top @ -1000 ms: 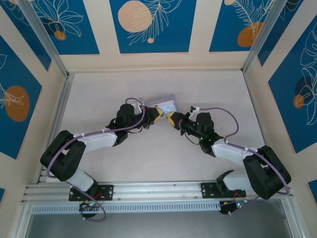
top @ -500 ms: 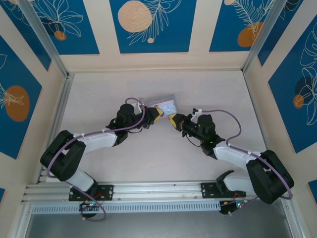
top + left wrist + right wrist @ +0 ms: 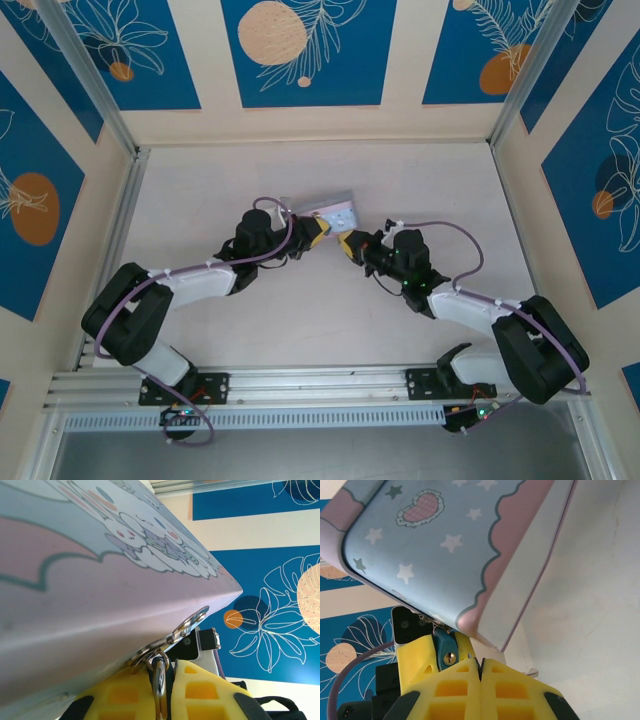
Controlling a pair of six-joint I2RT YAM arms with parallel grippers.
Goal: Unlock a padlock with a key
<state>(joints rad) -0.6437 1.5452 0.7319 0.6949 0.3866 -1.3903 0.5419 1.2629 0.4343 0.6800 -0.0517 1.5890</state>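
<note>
The small blue padlock [image 3: 445, 650] hangs from the metal hasp [image 3: 192, 622] of a pastel cartoon tin [image 3: 338, 210]. Its brass keyhole faces the right wrist camera. My left gripper [image 3: 318, 232] is shut on the padlock [image 3: 160, 680], with a yellow finger [image 3: 415, 657] on either side of its body. My right gripper [image 3: 480, 661] is shut just right of and below the keyhole. Only a thin sliver of the key [image 3: 470, 655] pokes out between its pads. In the top view the right gripper [image 3: 348, 243] nearly touches the left one at the tin's front corner.
The tin [image 3: 445, 545] rests on the pale table [image 3: 430, 180] near its middle. Blue patterned walls [image 3: 300, 50] and aluminium rails [image 3: 110, 230] enclose the space. Both arms reach in from the near edge.
The right gripper drew back slightly to the right, then edged a little toward the padlock again. The left arm and the tin have stayed still.
</note>
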